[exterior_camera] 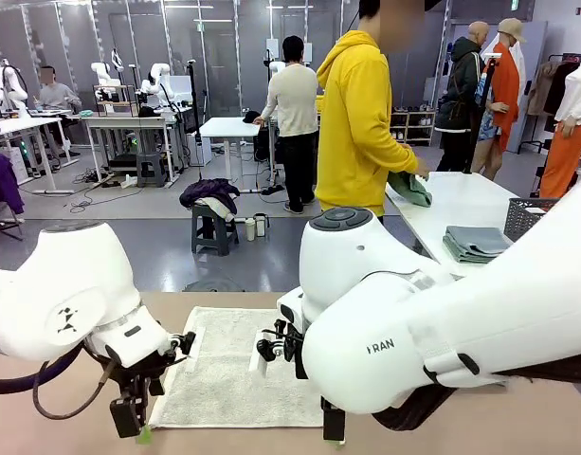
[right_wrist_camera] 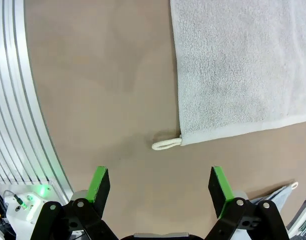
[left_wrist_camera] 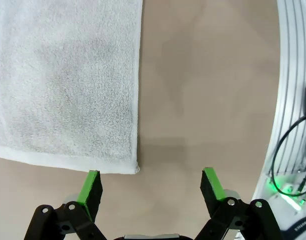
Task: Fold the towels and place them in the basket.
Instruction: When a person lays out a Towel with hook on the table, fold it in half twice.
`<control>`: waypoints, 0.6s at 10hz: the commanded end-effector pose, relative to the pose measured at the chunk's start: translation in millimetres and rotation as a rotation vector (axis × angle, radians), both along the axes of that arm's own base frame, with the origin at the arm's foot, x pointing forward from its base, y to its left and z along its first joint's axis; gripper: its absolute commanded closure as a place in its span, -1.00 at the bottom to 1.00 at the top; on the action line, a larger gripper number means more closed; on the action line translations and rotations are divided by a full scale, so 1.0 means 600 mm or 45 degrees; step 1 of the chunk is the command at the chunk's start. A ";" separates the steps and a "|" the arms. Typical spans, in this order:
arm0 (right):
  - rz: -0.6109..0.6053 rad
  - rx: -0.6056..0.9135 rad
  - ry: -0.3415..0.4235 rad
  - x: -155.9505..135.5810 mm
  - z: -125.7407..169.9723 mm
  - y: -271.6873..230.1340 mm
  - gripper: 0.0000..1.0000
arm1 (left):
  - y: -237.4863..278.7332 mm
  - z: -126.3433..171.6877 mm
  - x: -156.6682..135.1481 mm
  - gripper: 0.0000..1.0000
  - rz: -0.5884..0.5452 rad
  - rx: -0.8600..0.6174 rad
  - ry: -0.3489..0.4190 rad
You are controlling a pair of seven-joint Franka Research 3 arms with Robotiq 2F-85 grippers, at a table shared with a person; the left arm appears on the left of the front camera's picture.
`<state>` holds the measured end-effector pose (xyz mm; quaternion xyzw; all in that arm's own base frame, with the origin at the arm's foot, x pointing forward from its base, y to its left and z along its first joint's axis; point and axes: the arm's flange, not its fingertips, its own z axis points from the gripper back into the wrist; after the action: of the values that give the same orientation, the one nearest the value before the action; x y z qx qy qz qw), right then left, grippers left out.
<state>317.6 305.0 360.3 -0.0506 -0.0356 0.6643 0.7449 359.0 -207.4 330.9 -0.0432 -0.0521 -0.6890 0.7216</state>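
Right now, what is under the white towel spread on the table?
The towel lies flat on the brown table, which shows bare beside its edges. Its white loop pokes out at one corner. Anything beneath the cloth is covered.

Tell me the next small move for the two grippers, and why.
Probably ease both down onto the near corners of the towel. It lies flat and unfolded; the left gripper and right gripper are open and empty, each just short of a corner.
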 end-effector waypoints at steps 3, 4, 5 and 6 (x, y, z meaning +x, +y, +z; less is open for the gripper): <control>0.064 0.053 0.007 0.021 -0.046 0.009 -1.00 | 0.009 -0.032 0.019 -1.00 0.020 -0.008 0.009; 0.060 0.059 0.006 0.025 -0.052 0.007 -1.00 | 0.012 -0.040 0.024 -1.00 0.027 -0.012 0.011; 0.089 0.080 -0.008 0.030 -0.055 0.008 -1.00 | 0.008 -0.046 0.028 -1.00 0.032 -0.014 0.008; 0.124 0.093 -0.007 0.035 -0.058 0.007 -1.00 | 0.008 -0.049 0.030 -1.00 0.038 -0.006 0.004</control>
<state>331.7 312.2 327.0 -0.0367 -0.0533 0.6839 0.7267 370.3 -198.8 306.7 -0.0467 -0.0417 -0.6758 0.7344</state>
